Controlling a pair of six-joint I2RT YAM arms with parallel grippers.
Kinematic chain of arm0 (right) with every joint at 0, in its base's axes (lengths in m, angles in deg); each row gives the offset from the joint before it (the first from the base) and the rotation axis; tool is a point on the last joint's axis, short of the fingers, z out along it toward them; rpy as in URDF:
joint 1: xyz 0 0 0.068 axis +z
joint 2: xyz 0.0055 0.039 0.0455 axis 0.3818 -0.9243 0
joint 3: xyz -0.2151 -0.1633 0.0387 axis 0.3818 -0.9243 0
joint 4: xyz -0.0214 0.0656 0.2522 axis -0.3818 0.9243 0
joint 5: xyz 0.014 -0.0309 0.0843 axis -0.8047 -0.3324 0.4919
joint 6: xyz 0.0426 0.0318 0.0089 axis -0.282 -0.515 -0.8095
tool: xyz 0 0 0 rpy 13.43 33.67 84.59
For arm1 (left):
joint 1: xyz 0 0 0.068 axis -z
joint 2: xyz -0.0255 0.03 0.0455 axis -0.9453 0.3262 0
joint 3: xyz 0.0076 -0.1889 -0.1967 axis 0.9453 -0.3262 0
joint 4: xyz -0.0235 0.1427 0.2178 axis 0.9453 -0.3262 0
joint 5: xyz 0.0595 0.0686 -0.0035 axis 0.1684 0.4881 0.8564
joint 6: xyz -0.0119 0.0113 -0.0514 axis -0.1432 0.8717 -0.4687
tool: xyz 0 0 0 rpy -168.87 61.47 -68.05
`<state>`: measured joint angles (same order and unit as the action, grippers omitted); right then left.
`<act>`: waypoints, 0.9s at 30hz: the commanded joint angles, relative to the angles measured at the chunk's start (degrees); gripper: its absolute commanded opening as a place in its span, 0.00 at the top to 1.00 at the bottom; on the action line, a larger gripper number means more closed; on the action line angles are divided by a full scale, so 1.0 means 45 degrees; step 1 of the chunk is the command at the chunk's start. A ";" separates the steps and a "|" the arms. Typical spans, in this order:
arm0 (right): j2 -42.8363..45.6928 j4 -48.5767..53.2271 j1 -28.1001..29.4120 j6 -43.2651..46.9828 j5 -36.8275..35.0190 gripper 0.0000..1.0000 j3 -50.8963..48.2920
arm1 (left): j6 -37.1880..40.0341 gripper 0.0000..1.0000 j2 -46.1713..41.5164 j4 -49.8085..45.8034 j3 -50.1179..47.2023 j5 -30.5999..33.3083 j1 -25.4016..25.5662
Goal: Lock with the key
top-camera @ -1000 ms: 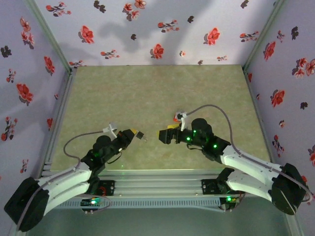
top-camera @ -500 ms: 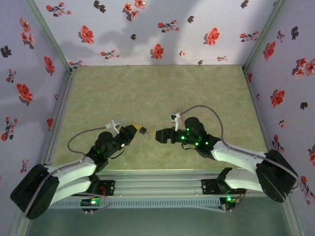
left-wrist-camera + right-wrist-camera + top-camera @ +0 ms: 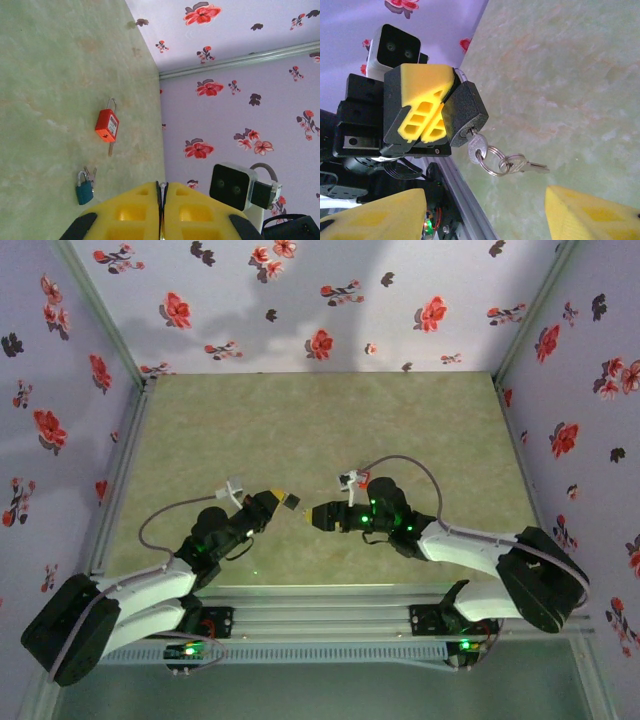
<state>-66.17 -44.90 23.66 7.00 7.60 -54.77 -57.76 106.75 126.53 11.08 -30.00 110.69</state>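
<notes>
A: Yellow moulded plastic, ribbed with hollow cells: that's your left gripper (image 3: 427, 112). Its fingers are pinched tight on the black padlock (image 3: 466, 112) at the shackle end, holding it up over the mottled green table (image 3: 560, 60).

B: And look at the lock's underside. A flat silver key (image 3: 476, 145) sits in the keyhole, a thin wire key ring (image 3: 489, 164) hangs off its round head, and a second key (image 3: 529, 165) dangles from that.

A: Your right gripper (image 3: 312, 512) faces the lock, just beside it, not touching. Its jaws stand apart with nothing between them, and the blunt yellow fingers (image 3: 590, 212) frame the keys from either side.

B: From your left wrist, the two yellow pads (image 3: 135, 212) meet along one thin seam. Beyond them on the table lie a boxy red padlock (image 3: 107, 125) and a small teal padlock (image 3: 84, 190), near each other.
</notes>
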 commanded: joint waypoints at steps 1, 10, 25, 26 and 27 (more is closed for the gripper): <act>-0.0046 -0.1014 -0.0056 -0.0251 0.0167 0.40 0.0208 | -0.0167 1.00 0.0147 0.0972 0.0259 -0.0240 -0.0079; -0.0225 -0.1418 -0.0070 -0.0357 0.0080 0.46 0.0163 | -0.0275 1.00 0.0535 0.1577 0.0237 -0.0370 0.0059; -0.0884 -0.2340 -0.0063 -0.0738 0.0320 0.57 0.0217 | -0.0367 1.00 0.1218 0.2483 0.0225 -0.0409 0.0260; -0.0988 -0.2455 -0.0065 -0.0796 0.0388 0.59 0.0236 | -0.0382 1.00 0.1300 0.2602 0.0225 -0.0409 0.0273; -0.1080 -0.2572 -0.0066 -0.0864 0.0480 0.60 0.0241 | -0.0390 1.00 0.1359 0.2697 0.0237 -0.0429 0.0274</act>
<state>-69.76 -53.03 23.66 4.42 8.43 -54.77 -59.03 112.33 133.61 11.08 -31.10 111.56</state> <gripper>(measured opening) 0.405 0.087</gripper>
